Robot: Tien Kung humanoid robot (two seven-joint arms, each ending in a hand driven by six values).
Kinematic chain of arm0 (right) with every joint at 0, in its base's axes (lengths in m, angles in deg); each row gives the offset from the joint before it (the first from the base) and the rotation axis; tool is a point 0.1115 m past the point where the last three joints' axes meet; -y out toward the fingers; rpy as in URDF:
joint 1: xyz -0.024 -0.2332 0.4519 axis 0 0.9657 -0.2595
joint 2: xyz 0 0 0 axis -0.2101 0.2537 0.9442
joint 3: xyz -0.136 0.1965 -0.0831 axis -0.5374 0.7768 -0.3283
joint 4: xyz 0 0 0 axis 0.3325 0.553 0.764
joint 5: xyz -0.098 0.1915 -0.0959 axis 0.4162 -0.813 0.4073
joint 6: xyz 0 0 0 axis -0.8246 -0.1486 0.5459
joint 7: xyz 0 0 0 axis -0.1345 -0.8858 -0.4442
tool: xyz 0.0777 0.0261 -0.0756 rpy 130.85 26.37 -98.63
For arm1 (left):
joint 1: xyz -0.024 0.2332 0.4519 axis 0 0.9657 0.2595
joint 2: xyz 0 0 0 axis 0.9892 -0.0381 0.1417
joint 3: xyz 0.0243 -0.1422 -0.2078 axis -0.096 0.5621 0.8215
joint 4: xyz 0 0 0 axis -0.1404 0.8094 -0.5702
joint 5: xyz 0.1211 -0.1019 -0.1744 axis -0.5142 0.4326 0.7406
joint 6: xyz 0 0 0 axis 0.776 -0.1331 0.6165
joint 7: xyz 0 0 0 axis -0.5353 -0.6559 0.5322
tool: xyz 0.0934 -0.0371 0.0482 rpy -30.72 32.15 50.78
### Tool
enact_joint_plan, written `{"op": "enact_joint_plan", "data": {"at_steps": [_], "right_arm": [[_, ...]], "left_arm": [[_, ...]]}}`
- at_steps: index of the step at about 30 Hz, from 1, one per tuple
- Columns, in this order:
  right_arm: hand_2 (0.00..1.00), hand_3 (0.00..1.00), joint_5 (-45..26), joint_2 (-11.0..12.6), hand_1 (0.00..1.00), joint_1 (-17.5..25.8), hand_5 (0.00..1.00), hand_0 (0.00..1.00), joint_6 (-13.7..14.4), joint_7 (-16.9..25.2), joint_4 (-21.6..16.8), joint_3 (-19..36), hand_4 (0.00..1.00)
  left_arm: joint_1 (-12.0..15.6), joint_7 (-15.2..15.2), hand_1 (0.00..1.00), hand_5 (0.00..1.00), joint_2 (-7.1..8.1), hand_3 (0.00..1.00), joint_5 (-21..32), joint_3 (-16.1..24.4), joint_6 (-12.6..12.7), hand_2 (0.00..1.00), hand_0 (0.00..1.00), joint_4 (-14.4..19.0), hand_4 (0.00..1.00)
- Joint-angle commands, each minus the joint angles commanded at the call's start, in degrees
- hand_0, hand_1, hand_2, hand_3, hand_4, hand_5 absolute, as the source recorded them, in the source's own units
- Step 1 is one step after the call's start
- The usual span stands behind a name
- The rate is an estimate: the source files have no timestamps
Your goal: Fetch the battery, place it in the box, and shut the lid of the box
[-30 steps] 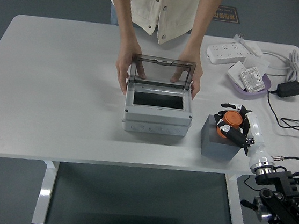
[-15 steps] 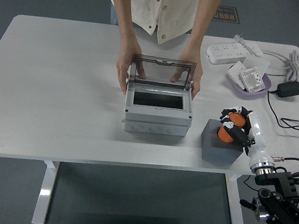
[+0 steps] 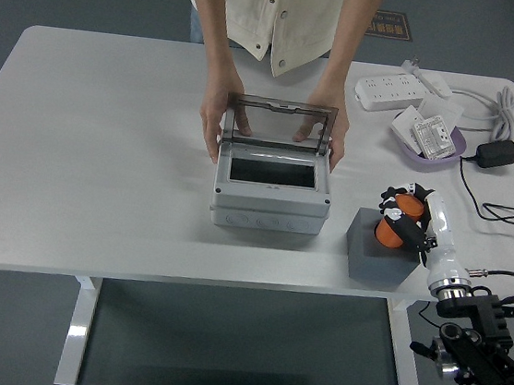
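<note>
While the person holds the box steady, this is how the table looks:

Right hand: the right hand (image 3: 401, 220) is at the right side of the table, fingers curled tight around the orange battery (image 3: 395, 219), so it's clamped on it.

Battery: sitting on or just above the dark grey block (image 3: 371, 254), can't really tell if it's touching. It's well off to the right of the box, not inside.

Box: grey box (image 3: 271, 189) in the middle of the white table (image 3: 95, 146), cavity showing dark.

Lid: the clear smoky lid (image 3: 281, 124) stands upright at the back edge of the box, so it's open.

Person: stands at the far side, one hand (image 3: 210, 131) on the left of the box and the other hand (image 3: 328, 140) on the right, both around the lid's hinge end.

Other stuff: white power strip (image 3: 400, 90) at the far right, a purple tray (image 3: 429, 147) with some small packets in it, and a black adapter (image 3: 495, 153) with its cable trailing down the right edge.
</note>
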Motion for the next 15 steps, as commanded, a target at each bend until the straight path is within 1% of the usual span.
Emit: {"op": "enact_joint_plan", "data": {"at_steps": [4,15], "right_arm": [[0.276,0.317,0.0,0.1,0.281,-0.9,0.002,0.238,0.4,0.1,0.0,-0.2,0.002],[0.269,0.296,-0.8,0.6,0.275,-5.2,0.002,0.242,0.9,0.2,0.2,-1.3,0.002]], "left_arm": [[0.0,0.0,0.719,0.32,0.0,0.594,-0.5,0.4,0.1,0.62,0.646,0.0,0.582],[-0.2,-0.2,0.721,0.325,0.05,0.596,-0.9,0.8,0.2,0.626,0.647,0.0,0.589]]}}
